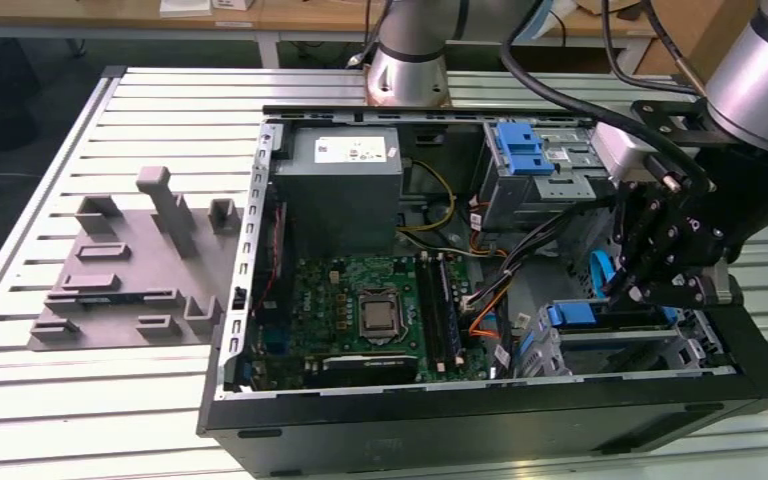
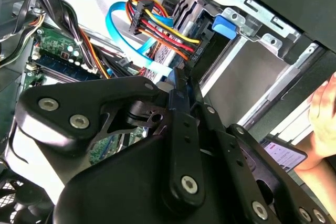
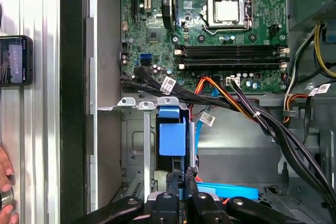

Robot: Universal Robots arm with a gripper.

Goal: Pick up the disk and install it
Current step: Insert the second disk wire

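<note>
The disk sits in the metal drive cage (image 1: 624,335) at the front corner of the open computer case, on the exterior view's right. Its blue carrier end (image 1: 578,313) (image 3: 172,135) (image 2: 224,26) faces out, and the silver body is hidden inside the cage. My gripper (image 1: 631,293) is at that blue end, inside the case. In both wrist views the two black fingers (image 3: 184,174) (image 2: 181,77) are closed on the near end of the carrier.
A grey power-supply box (image 1: 344,190), the motherboard (image 1: 371,310) and a blue latch (image 1: 524,150) fill the case. Orange and black cables (image 3: 231,95) run close by the cage. A grey fixture plate (image 1: 131,270) lies on the slatted table. A phone (image 3: 16,60) and a person's hand (image 2: 325,114) are beside the case.
</note>
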